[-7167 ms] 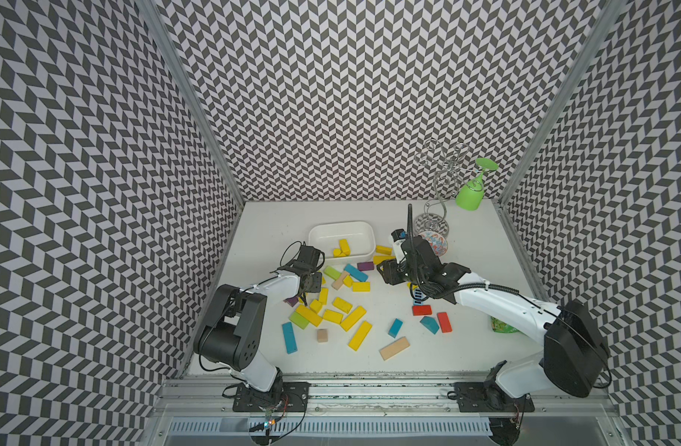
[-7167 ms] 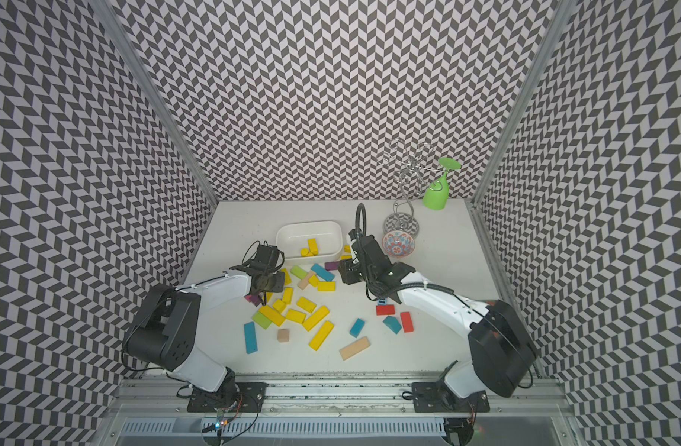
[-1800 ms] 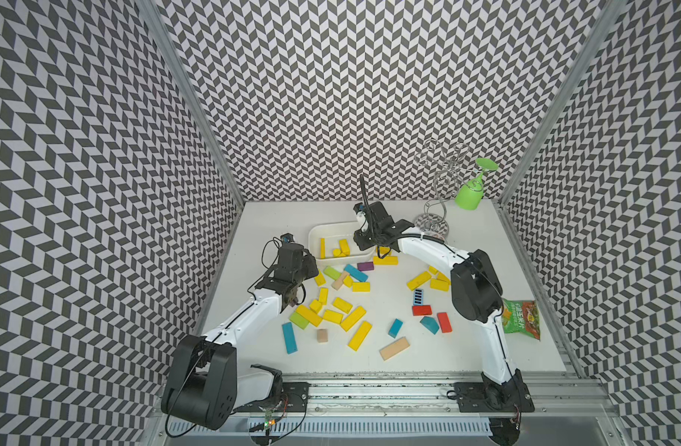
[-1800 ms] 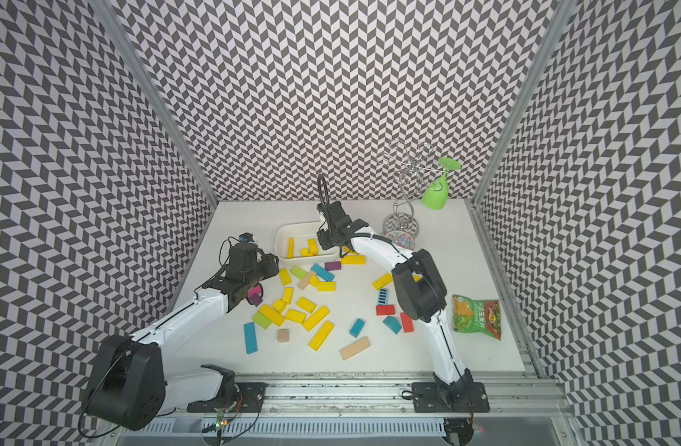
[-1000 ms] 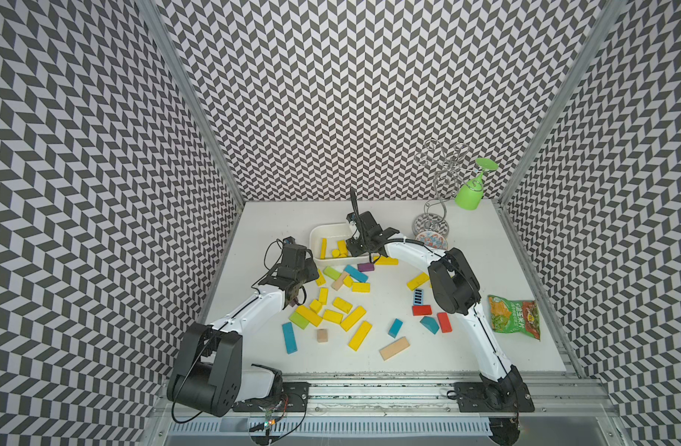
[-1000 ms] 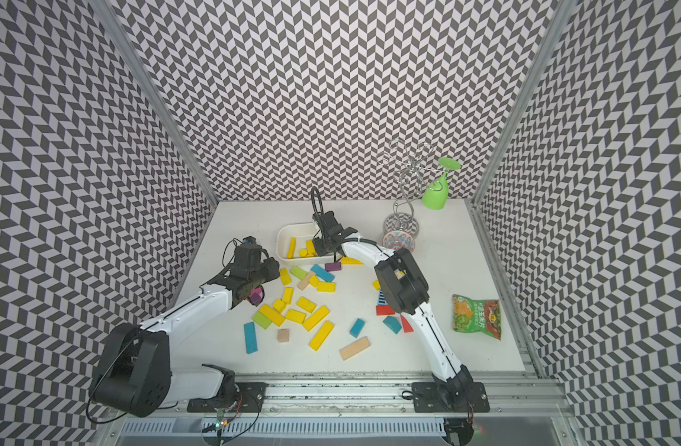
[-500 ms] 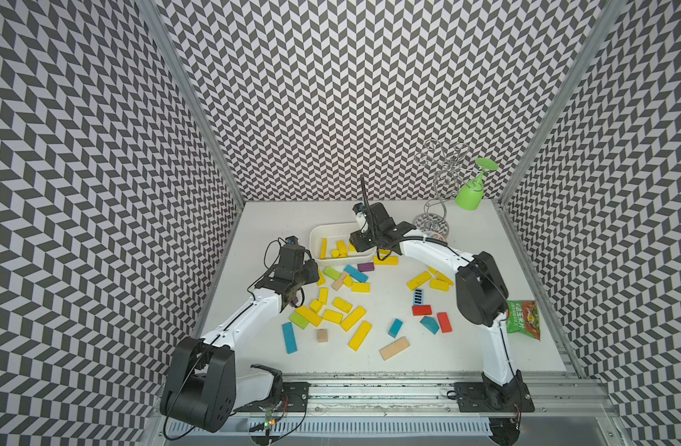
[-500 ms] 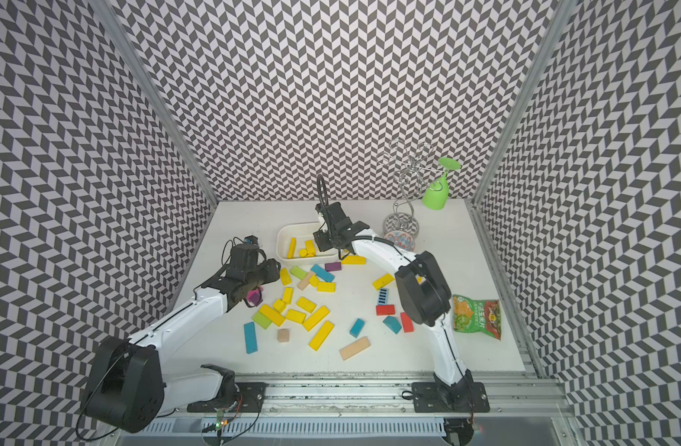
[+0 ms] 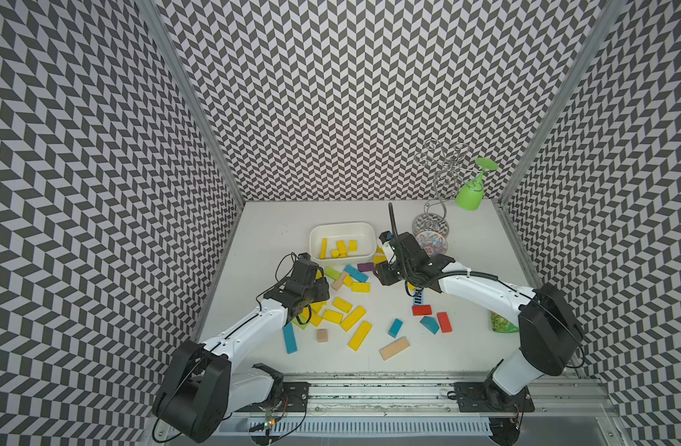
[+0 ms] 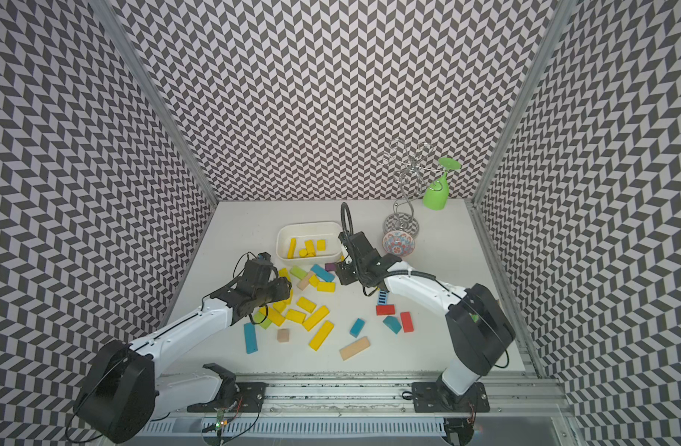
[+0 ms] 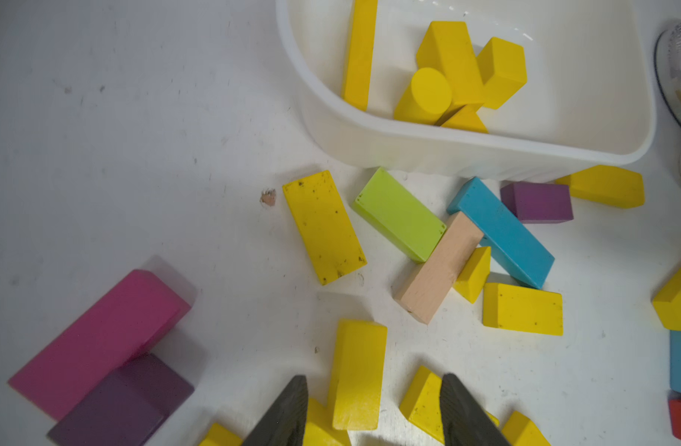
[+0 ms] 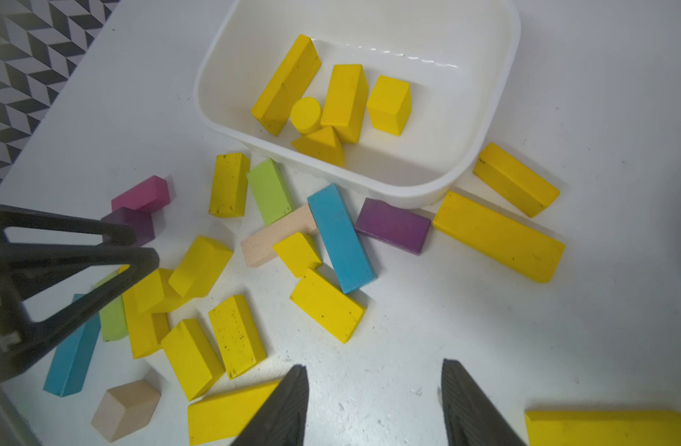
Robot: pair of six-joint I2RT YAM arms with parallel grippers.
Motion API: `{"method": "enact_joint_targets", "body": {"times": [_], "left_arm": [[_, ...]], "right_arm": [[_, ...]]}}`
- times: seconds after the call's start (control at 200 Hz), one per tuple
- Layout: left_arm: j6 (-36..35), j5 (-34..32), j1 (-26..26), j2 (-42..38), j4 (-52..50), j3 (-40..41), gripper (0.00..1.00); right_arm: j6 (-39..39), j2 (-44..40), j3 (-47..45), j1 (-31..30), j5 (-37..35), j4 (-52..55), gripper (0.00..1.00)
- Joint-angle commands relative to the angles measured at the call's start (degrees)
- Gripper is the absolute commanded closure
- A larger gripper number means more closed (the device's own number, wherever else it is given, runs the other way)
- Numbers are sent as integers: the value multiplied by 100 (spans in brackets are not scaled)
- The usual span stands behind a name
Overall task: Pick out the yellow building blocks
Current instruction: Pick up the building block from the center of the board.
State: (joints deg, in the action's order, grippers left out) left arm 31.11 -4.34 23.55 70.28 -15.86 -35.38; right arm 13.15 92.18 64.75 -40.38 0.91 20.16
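Note:
Several yellow building blocks [image 9: 340, 247] lie in the white tray [image 9: 340, 225], among them a bar, a cylinder [image 12: 306, 114] and a wedge [image 12: 321, 144]. More yellow blocks [image 9: 352, 318] are scattered on the table in front of it. My left gripper [image 11: 373, 386] is open low over that pile, its jaws on either side of a yellow brick [image 11: 358, 370] and apart from it. My right gripper [image 12: 373, 370] is open over bare table to the right of the tray, beside a long yellow bar [image 12: 497, 235]. In a top view it [image 9: 381, 275] hangs just to the right of the purple block.
Lime, blue, purple and pale wooden blocks [image 11: 398, 212] mix with the yellow ones. Pink and dark purple blocks [image 11: 99, 340] lie to the left. Red and blue blocks [image 9: 422, 309], a snack bag [image 9: 503, 322], a patterned bowl [image 9: 431, 243] and a wire rack with a green glass [image 9: 472, 191] stand to the right.
My right gripper has drawn back from the tray's rim toward the middle of the table. My left gripper's jaws have spread wider over the yellow pile.

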Motion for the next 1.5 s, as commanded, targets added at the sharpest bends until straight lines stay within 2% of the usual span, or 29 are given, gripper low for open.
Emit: {"method": "enact_joint_targets", "body": {"times": [0.0,0.12,0.336,0.721,1.077,1.492], "left_arm": [[439,-218,-20,185,496,44,40],[711,-125,-151,640,684,-154,40],[1018,-494,-358,1197,380,-469,42],[806,-208,-369,1761,852,-726,38],[818,-533,-373,2328,785,-1065,40],[756,-1286,-264,2646,200,-1169,51]], "right_arm": [[146,-310,-81,-29,-273,-305,44],[108,-314,-68,-32,-399,-186,44],[30,-379,-86,-35,-615,-105,44],[38,-399,42,-33,-653,14,45],[39,-324,76,-31,-653,32,44],[118,-305,29,-36,-587,-82,45]]}}
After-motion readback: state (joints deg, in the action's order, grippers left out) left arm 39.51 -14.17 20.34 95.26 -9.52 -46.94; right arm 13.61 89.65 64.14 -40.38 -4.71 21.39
